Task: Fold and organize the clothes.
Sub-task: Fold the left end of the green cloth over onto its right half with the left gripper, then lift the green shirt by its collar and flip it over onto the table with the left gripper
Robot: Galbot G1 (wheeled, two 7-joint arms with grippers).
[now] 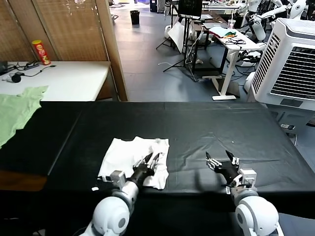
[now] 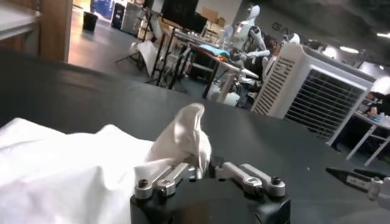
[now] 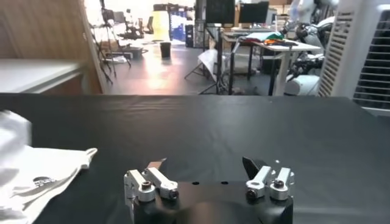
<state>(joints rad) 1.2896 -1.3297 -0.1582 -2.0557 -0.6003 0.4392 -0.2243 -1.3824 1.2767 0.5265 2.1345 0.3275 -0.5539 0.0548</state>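
1. White cotton T-shirt (image 1: 134, 158), soft and creased, lies folded into a rough rectangle on the black cloth-covered table (image 1: 206, 125), left of centre near the front edge.
2. In the left wrist view a bunched corner of the shirt (image 2: 183, 137) stands up in a rounded peak just ahead of the gripper; the rest spreads flat with soft folds.
3. Right wrist view shows a flat hem corner (image 3: 58, 164) of the shirt with a small dark print, lying on the table.
4. Left gripper (image 1: 150, 161), black pointed fingers on a metal linkage, is over the shirt's near right part. Fingers are slightly parted in the head view; whether they pinch the fabric, cannot tell.
5. Right gripper (image 1: 220, 161), same build, is low over bare table, well apart from the shirt, fingers spread wide, holding nothing.
6. Tablecloth is matte black with shallow wrinkles.
7. Pale green garment (image 1: 17, 112), thin and rumpled, lies at the far left.
8. Red and yellow cylindrical can (image 1: 41, 52) stands on the white side table (image 1: 69, 78).
9. White slatted air cooler (image 1: 295, 59), boxy plastic, stands far right.
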